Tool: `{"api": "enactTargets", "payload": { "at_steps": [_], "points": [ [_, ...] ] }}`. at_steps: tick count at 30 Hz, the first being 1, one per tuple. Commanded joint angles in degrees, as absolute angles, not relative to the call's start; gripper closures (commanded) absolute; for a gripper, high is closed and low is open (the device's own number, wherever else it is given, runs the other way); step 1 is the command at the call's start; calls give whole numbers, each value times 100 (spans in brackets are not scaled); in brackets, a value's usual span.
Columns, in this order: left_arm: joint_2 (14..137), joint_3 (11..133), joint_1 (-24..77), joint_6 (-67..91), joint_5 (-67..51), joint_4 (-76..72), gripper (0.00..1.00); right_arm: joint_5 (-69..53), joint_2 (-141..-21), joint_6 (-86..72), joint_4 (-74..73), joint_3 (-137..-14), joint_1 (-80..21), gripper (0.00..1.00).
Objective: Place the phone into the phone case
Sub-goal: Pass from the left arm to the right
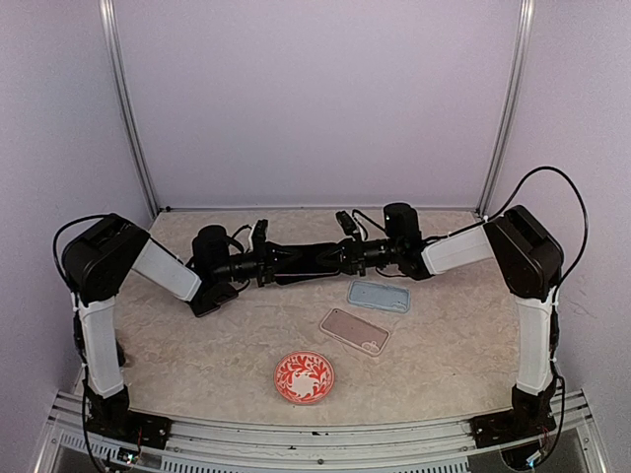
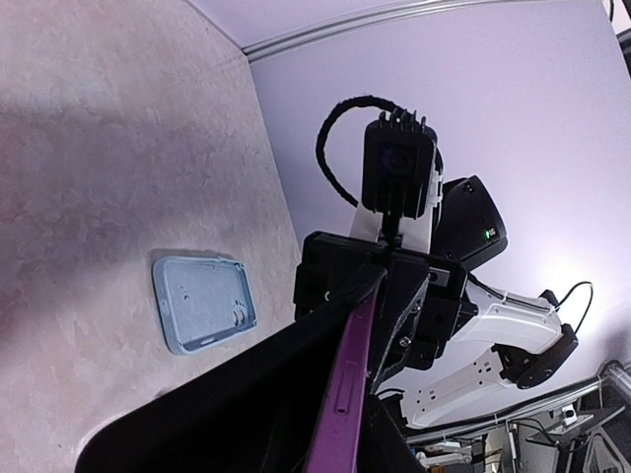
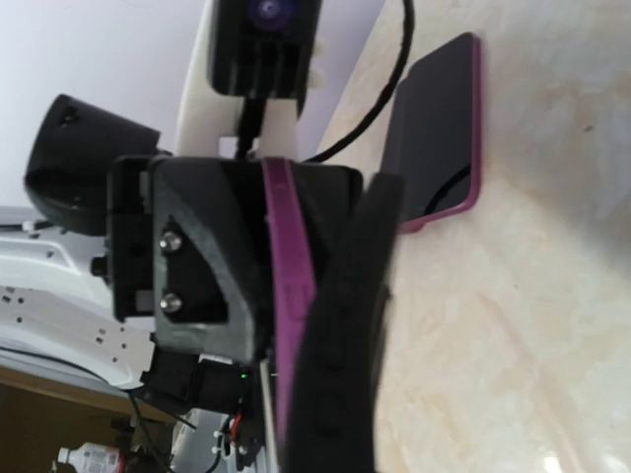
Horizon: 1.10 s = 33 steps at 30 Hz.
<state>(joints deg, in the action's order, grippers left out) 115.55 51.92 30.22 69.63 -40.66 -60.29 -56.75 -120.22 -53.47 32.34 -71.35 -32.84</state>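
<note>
Above the table's middle hangs a flat black slab with a purple edge (image 1: pixel 301 264), which I take for the phone. It spans between my left gripper (image 1: pixel 264 264) and my right gripper (image 1: pixel 340 258). The right wrist view shows the purple edge (image 3: pixel 286 296) clamped edge-on in the right gripper's shut jaws. In the left wrist view the same edge (image 2: pixel 345 394) runs between the left fingers, and I cannot see whether they still press on it. A light blue phone case (image 1: pixel 379 295) lies open side up on the table below the right gripper, and the case (image 2: pixel 202 303) shows in the left wrist view too.
A rose-gold phone or case (image 1: pixel 355 330) lies in front of the blue case. A red patterned plate (image 1: pixel 304 376) sits near the front edge. Another dark slab with a purple rim (image 3: pixel 434 128) lies on the table beyond the left gripper. Walls close off the back and both sides.
</note>
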Motion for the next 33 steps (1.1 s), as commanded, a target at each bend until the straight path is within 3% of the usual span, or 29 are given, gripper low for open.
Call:
{"api": "enactTargets", "payload": {
  "at_steps": [1, 33],
  "points": [
    [11204, 5087, 2909, 7059, -4024, -6311, 76, -6095, -11959, -5378, 3881, -7044, -3455, 100],
    [10142, 4766, 2256, 6051, -4096, -5102, 67, -6221, -11616, -5528, 4086, -6957, -3322, 100]
  ]
}}
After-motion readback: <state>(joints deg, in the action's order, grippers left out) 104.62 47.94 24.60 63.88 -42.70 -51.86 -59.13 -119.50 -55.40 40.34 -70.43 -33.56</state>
